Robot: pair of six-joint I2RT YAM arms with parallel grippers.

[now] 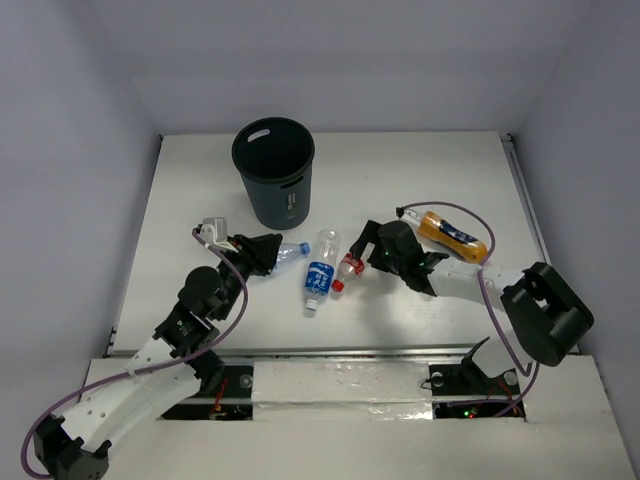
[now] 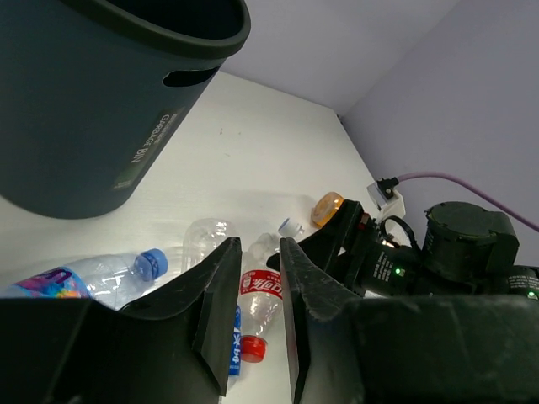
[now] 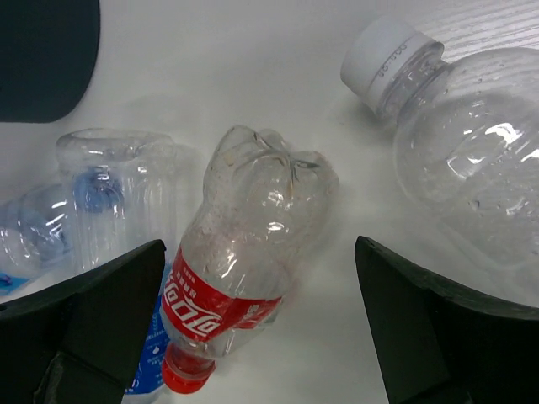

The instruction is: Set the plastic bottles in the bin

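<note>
Right pincer (image 3: 257, 244) is spread wide, straddling the crinkly clear red-label bottle (image 3: 221, 295) without touching it. Left pincer (image 2: 253, 244) is down to a narrow gap with nothing in it, just beside a purple-label bottle (image 2: 76, 282) with a blue cap. A blue-label bottle (image 1: 320, 272) lies between those two and an orange one (image 1: 452, 233) sits well off to the right. All lie flat on the smooth white counter (image 1: 420, 170). The dark grey tapered bin (image 1: 274, 190) stands upright further back, with plain pale walls (image 1: 330, 60) all around.
</note>
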